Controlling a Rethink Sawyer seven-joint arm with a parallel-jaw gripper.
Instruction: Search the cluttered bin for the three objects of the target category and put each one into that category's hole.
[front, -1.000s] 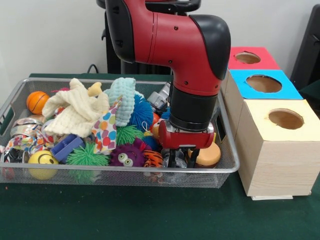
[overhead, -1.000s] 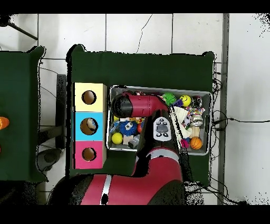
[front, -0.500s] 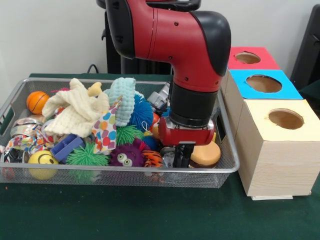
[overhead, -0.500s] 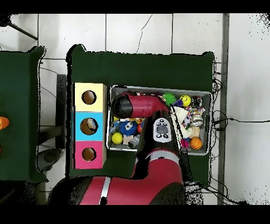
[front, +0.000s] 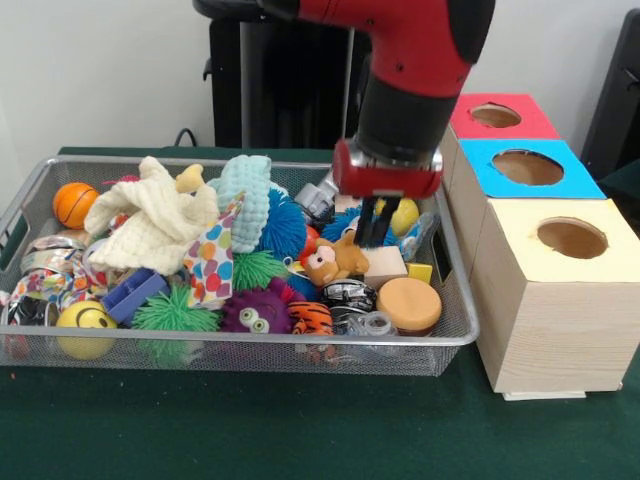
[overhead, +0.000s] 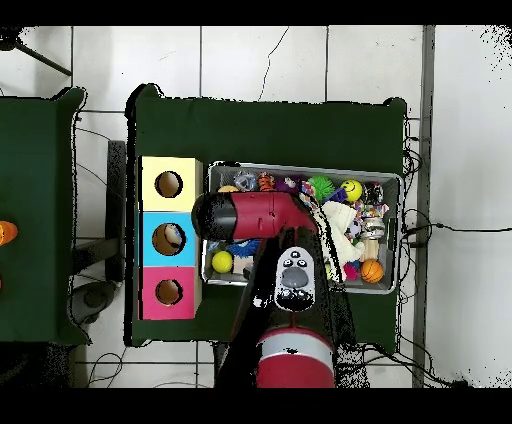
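My gripper (front: 372, 232) hangs above the right part of the wire bin (front: 250, 343), fingers pressed together, and I see nothing between them. Just below its tips lie a small brown teddy (front: 335, 259) and a cream block (front: 385, 265); a yellow ball (front: 404, 215) sits behind it. To the right stand three boxes with holes: red (front: 495, 115), blue (front: 527, 167) and cream (front: 571, 238). In the overhead view the arm (overhead: 250, 215) covers the gripper, beside the yellow (overhead: 168, 184), blue (overhead: 168, 239) and red (overhead: 168, 292) boxes.
The bin holds an orange basketball (front: 74, 203), a smiley ball (front: 85, 328), a green spiky ball (front: 172, 312), a purple fuzzy toy (front: 255, 311), a tiger-striped ball (front: 307, 318), an orange puck (front: 409, 304), a cream cloth (front: 150, 218) and a clear tape roll (front: 375, 323).
The fingers closed low in the bin's front right corner, then the gripper rose and moved back toward the boxes. The teddy, puck and tape roll are now uncovered.
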